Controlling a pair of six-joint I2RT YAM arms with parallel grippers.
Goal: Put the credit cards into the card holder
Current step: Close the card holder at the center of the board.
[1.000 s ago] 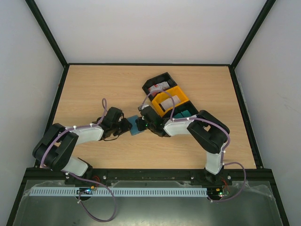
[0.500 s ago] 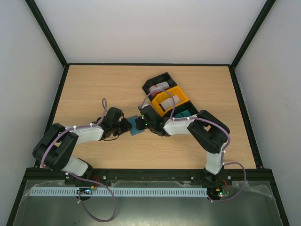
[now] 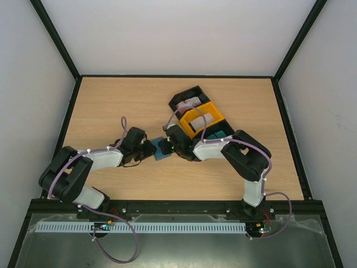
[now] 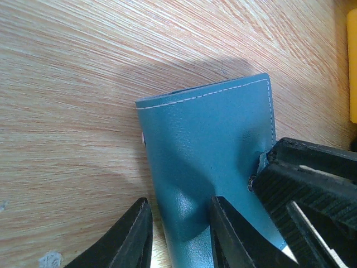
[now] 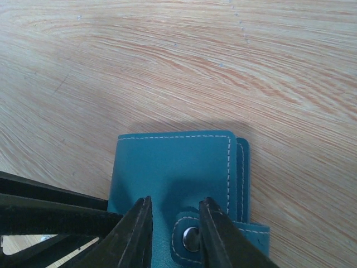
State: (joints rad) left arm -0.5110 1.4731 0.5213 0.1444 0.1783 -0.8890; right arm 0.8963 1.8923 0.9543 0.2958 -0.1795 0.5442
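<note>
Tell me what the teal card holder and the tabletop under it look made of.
The card holder: leather or faux leather by its look, smooth with a soft sheen, pale stitching along the edges; its snap looks like shiny metal. The table: wood or wood-print laminate, matte, with clear grain; which cannot be told.

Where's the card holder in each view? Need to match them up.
Top external: card holder mid-table, left of the yellow bin.
Left wrist: centre, running off the bottom edge.
Right wrist: lower centre, clasp showing.
Shared: white edge stitching, both wrist views.
</note>
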